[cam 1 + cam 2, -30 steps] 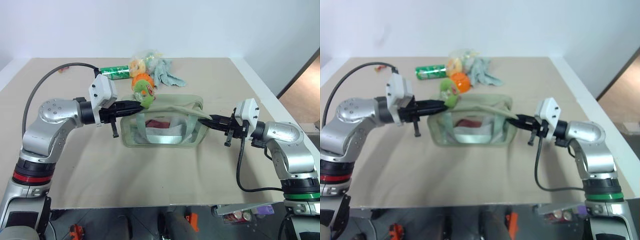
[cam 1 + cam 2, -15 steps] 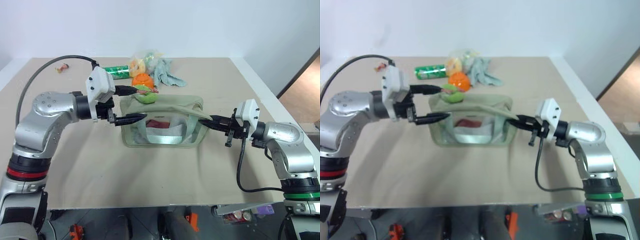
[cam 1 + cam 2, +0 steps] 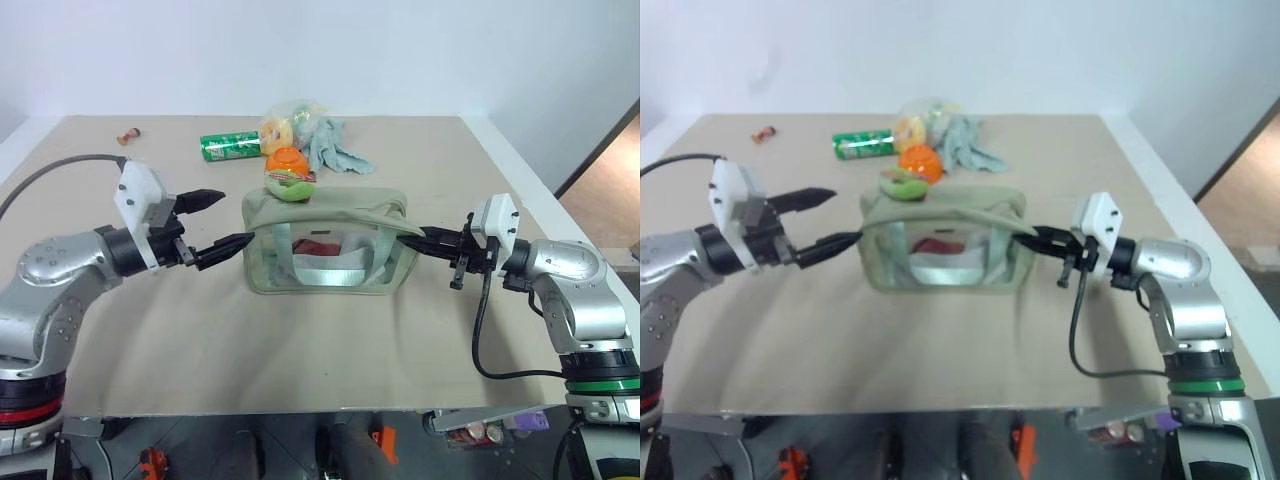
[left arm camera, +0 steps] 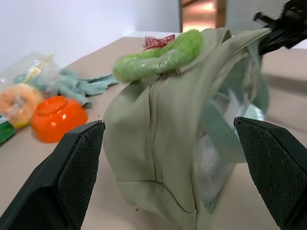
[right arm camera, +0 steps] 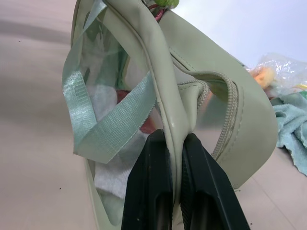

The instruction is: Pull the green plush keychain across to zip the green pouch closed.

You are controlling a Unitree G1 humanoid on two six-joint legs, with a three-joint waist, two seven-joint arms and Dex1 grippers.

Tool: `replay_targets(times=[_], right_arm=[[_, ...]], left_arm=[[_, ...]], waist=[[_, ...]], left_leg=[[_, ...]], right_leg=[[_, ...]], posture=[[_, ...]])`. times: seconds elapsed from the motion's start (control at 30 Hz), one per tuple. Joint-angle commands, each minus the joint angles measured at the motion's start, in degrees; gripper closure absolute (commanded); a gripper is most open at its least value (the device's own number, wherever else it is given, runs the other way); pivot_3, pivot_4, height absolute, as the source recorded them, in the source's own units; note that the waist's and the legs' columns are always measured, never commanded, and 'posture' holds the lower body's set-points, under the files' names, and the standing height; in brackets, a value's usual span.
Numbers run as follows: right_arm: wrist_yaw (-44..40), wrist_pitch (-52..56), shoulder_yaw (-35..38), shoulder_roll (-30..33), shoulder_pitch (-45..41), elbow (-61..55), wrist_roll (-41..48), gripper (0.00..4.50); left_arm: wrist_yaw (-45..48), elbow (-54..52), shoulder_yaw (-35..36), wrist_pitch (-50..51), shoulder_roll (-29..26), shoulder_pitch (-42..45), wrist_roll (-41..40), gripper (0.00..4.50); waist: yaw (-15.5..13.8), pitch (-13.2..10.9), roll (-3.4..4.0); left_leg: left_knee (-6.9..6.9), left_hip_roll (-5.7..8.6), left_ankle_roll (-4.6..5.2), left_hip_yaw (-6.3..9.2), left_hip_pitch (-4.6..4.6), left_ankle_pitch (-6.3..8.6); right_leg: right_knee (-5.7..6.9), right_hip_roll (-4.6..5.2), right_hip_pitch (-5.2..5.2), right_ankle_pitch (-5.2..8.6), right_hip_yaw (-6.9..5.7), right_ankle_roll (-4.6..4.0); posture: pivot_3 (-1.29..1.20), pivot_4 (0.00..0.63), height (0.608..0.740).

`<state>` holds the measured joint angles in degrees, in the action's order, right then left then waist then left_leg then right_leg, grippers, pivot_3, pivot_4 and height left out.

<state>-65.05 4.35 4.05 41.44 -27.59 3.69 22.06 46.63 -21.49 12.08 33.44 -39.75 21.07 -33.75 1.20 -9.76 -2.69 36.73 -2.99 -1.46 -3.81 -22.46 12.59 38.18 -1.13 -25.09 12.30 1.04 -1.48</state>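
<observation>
Green plush keychain (image 3: 291, 187) tops green pouch (image 3: 330, 250); left jaws released beside, right jaws grasping pouch.

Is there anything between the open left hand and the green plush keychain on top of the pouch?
Nothing visible. The left hand is open beside the green pouch's end, and the green plush keychain rests on the pouch's top at that same end, with only open space between them. The right hand pinches the far end.
</observation>
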Motion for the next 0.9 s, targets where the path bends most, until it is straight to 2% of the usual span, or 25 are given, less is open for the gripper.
replay_targets(times=[0.03,0.37,0.8,0.9], right_arm=[[-0.3,-1.0,0.1,0.0,-1.5,-0.4,-0.3,4.5],[0.5,-0.2,0.1,0.0,-1.5,-1.6,-0.4,4.5],[1.6,1.2,0.6,0.3,-0.5,-3.9,-0.1,4.5],[1.7,1.2,0.7,0.4,-0.4,-4.0,-0.1,4.5]], left_arm=[[-1.8,-1.7,-1.1,-2.8,1.4,-0.7,1.5,0.03],[-2.0,3.2,-5.3,-7.7,5.8,1.5,4.5,0.03],[-0.5,5.2,-7.4,-9.5,6.1,2.4,5.3,4.46],[-0.6,5.2,-7.5,-9.5,6.1,2.6,5.4,4.46]], waist=[[0.0,0.0,0.0],[0.0,0.0,0.0],[0.0,0.0,0.0],[0.0,0.0,0.0]], left_leg=[[0.0,0.0,0.0,-0.01,-0.01,0.0],[0.0,-0.02,0.0,0.0,0.01,0.0],[-0.02,-0.02,0.01,0.0,0.01,0.0],[-0.02,-0.01,0.01,-0.01,0.0,0.0]], right_leg=[[0.0,0.0,0.0,0.0,0.0,0.0],[0.01,-0.04,0.0,-0.01,0.0,0.01],[0.0,-0.05,-0.01,-0.01,0.01,0.01],[0.0,-0.06,-0.01,-0.01,0.02,0.01]], posture=[[0.0,0.15,0.74],[0.0,0.15,0.74],[0.0,0.15,0.74],[0.0,0.15,0.74]])
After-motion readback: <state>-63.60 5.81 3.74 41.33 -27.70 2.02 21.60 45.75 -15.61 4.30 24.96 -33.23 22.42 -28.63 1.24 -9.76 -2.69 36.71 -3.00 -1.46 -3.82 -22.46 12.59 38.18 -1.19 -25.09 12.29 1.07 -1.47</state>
